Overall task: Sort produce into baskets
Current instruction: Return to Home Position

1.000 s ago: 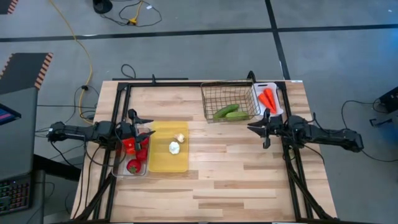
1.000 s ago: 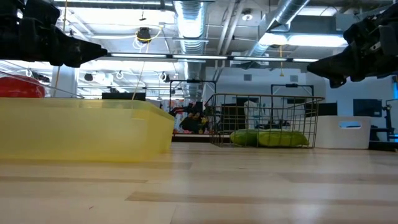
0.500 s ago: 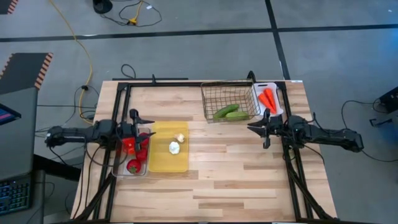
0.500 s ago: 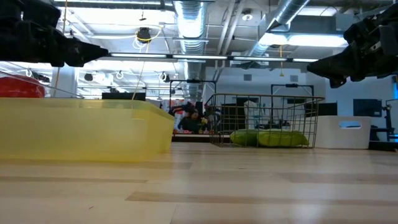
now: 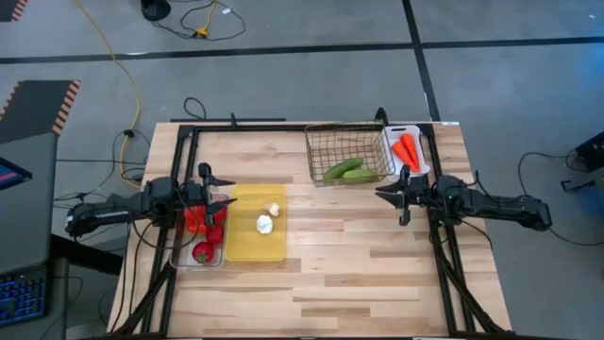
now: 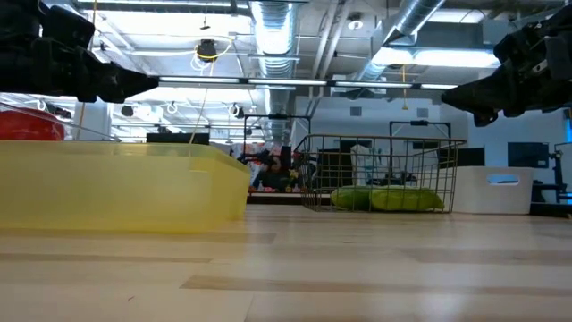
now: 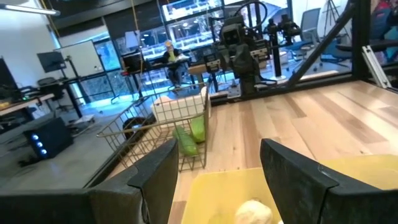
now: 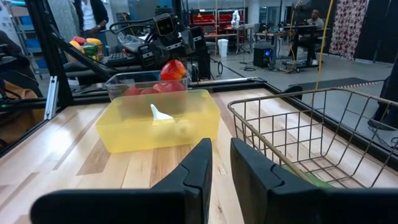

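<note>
High view: every piece of produce in sight lay inside a container, with none loose on the counter (image 5: 359, 274); the step in hand was judged to be the retreat of both arms to rest, the sorting itself apparently complete.

The left gripper (image 5: 219, 196) hung above the clear bin (image 5: 179, 257) at the edge next to the yellow tray (image 5: 255, 247); its fingers stood wide apart and held nothing. The right gripper (image 5: 385, 195) hovered over bare counter, near the wire basket (image 5: 326, 142); its fingers stood narrow, almost together, and empty.

The next move called for lifting each arm clear of the container rims before folding it back; the left arm sat directly over the tomatoes (image 5: 201, 251), so a level or rising path was advised.

- The garlic pieces (image 5: 265, 224) lay in the yellow tray; their axis could not be told.
- The cucumbers (image 5: 347, 172) lay in the wire basket, side by side, long axes roughly left to right in the picture, slightly tilted.
- The carrots (image 5: 407, 149) lay in the white tray (image 5: 420, 132), long axes roughly along the tray's length.
</note>
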Action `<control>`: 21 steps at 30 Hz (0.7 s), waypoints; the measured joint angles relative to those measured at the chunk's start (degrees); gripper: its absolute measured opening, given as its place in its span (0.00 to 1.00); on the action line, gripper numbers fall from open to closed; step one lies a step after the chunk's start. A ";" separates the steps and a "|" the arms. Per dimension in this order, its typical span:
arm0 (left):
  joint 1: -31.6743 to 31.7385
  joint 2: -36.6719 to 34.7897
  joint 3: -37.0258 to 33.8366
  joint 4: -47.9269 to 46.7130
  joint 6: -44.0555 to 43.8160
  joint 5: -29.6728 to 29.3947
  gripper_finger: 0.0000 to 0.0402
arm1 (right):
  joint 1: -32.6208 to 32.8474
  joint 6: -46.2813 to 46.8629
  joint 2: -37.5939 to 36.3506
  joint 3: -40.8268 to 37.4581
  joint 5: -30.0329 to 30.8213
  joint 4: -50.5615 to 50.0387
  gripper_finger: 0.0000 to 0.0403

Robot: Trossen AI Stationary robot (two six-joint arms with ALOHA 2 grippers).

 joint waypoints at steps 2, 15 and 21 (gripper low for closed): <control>-0.02 0.00 -0.01 0.01 -0.03 0.00 0.53 | 0.01 0.00 0.00 0.00 0.01 -0.01 0.21; -0.02 0.00 0.00 -0.22 -2.68 -2.19 0.53 | 0.02 0.02 0.00 0.00 0.02 0.00 0.21; -0.04 0.00 0.00 -0.22 -3.60 -2.19 0.53 | 0.00 0.02 0.00 0.00 0.04 -0.02 0.21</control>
